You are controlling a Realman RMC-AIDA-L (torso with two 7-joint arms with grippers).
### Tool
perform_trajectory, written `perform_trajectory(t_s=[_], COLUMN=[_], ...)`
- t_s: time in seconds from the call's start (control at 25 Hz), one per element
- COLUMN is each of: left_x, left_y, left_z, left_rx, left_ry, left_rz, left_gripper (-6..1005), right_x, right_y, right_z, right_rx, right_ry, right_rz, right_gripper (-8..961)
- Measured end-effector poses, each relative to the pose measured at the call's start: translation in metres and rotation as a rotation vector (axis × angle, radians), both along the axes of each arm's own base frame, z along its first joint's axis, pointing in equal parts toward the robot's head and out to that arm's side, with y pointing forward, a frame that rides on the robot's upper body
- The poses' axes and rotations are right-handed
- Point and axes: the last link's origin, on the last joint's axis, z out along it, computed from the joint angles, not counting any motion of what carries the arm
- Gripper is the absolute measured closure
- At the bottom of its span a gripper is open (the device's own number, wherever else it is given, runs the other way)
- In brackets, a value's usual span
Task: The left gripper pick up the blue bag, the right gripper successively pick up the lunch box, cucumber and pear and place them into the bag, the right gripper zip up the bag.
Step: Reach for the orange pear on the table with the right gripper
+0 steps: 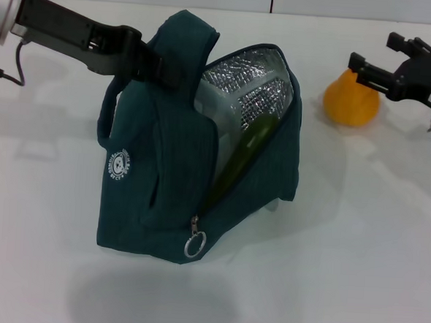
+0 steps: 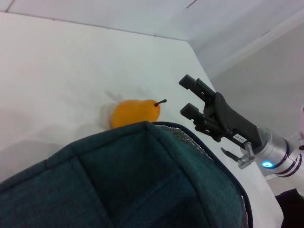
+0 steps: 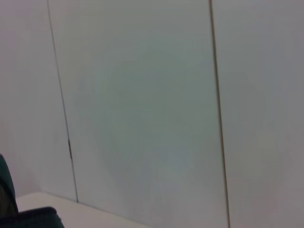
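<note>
The blue bag [image 1: 163, 180] stands open on the white table, its foil lining showing. My left gripper [image 1: 145, 58] is shut on the bag's handle at the top. The cucumber [image 1: 251, 145] leans inside the bag, its tip against the lining. Beside it, a pale clear edge that looks like the lunch box [image 1: 205, 117] shows inside the opening. The pear [image 1: 351, 99] lies on the table to the right of the bag. My right gripper [image 1: 372, 52] hovers open just beyond the pear, apart from it. In the left wrist view the pear [image 2: 135, 113] points its stem at the right gripper [image 2: 189, 97].
The white table [image 1: 356, 251] stretches to the front and right of the bag. A ring zipper pull [image 1: 195, 244] hangs at the bag's lower front corner. A pale panelled wall [image 3: 142, 104] stands behind the table.
</note>
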Motion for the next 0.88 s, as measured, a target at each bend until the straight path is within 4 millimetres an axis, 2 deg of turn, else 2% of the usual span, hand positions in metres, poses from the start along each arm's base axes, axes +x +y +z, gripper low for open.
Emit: perform_trajectory(t_s=[0.76, 0.88], left_x=[-0.0004, -0.0003], left_y=[-0.0003, -0.0003], left_z=[-0.0003, -0.0004], left_rx=[0.000, 0.000], left_ry=[-0.001, -0.002], left_rz=[-0.001, -0.002], left_gripper=[955, 955], right_x=[0.0041, 0.0020], right_y=[0.0080, 0.0090], right_z=[-0.0099, -0.0106], right_rx=[-0.006, -0.008], right_ry=[-0.053, -0.057], right_rz=[-0.061, -0.054], right_gripper=[206, 311])
